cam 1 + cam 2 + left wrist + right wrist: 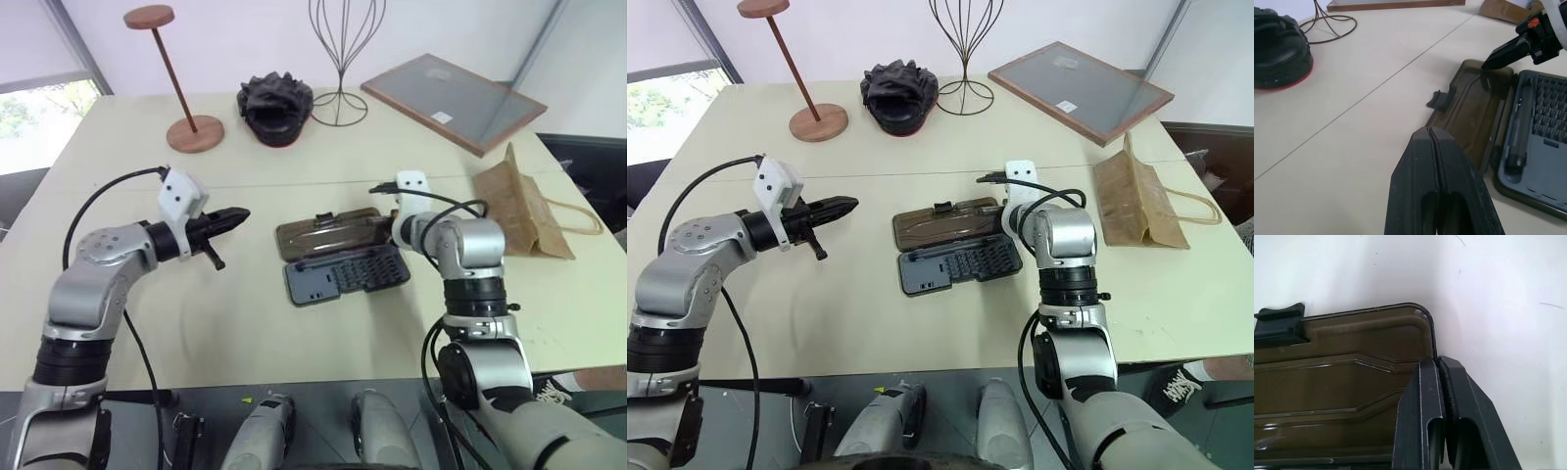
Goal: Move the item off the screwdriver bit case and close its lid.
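The screwdriver bit case (353, 276) lies open in the middle of the table, rows of bits showing in its grey-blue tray. Its smoky-brown lid (328, 233) lies flat on the far side, black latch tab (1439, 98) pointing away. My right gripper (1438, 363) is at the lid's right corner, one finger over the lid and one outside it, shut on the rim. The item, a tan paper bag (519, 211), lies on the table to the right of the case, clear of it. My left gripper (240, 215) hovers shut and empty, left of the case.
Along the far side stand a wooden hat stand (186, 127), a black crumpled object (275, 104), a wire stand (341, 59) and a framed board (453, 98). The table's front edge (294, 377) runs well below the case.
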